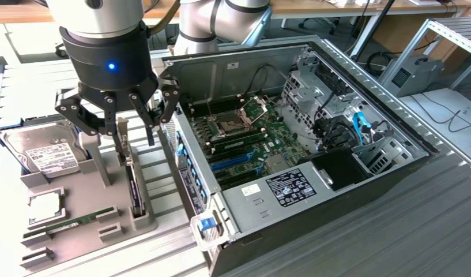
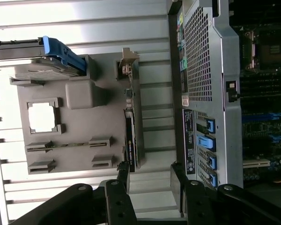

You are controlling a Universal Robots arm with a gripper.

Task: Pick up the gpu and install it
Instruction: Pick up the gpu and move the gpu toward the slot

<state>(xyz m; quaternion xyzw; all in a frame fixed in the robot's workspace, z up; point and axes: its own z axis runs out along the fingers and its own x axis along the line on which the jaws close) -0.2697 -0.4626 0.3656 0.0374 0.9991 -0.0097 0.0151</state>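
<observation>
Black gripper (image 1: 129, 137), jaws spread apart, above the thin flat black gpu card (image 1: 134, 187).
The card stands edge-on in a grey plastic holder (image 1: 97, 193); the gripper fingers are above its top edge.

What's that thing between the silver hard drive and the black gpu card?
A raised gray block, part of the holder tray, stands between the hard drive and the gpu. The exterior view shows it plainly.
</observation>
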